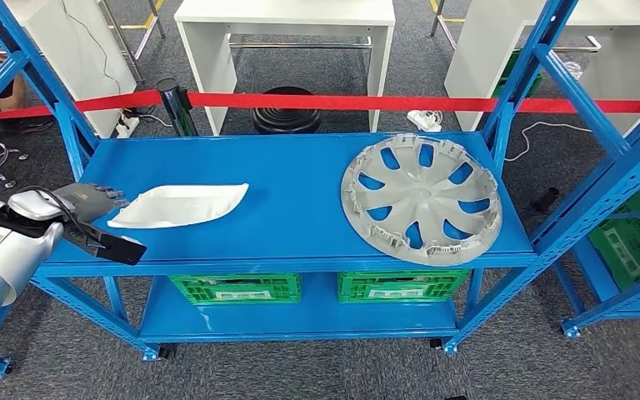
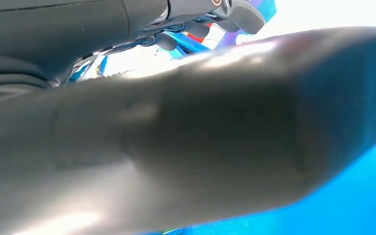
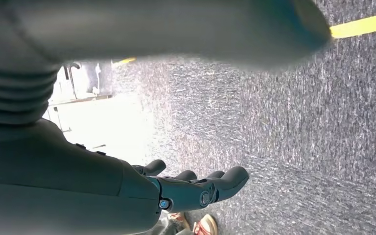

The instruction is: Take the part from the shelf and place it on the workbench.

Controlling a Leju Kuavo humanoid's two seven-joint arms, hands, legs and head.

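We are at the reaching step: our left hand (image 1: 92, 212), fingers apart and empty, is just short of the white part's (image 1: 180, 206) near end on the blue shelf (image 1: 300, 225), and next it must close around that end, while our right hand (image 3: 196, 188) hangs open over the floor.

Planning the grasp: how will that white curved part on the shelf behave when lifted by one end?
The white part looks thin and shell-like, so probably light and somewhat flexible. Its glossy surface may slip in the left hand. Lying flat, it seems unlikely to roll.

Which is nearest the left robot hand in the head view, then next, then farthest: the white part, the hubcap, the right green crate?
From the left robot hand:
1. White part, right beside its fingers on the top shelf.
2. Hubcap, at the top shelf's right end.
3. Right green crate, on the lower shelf, toward the right.
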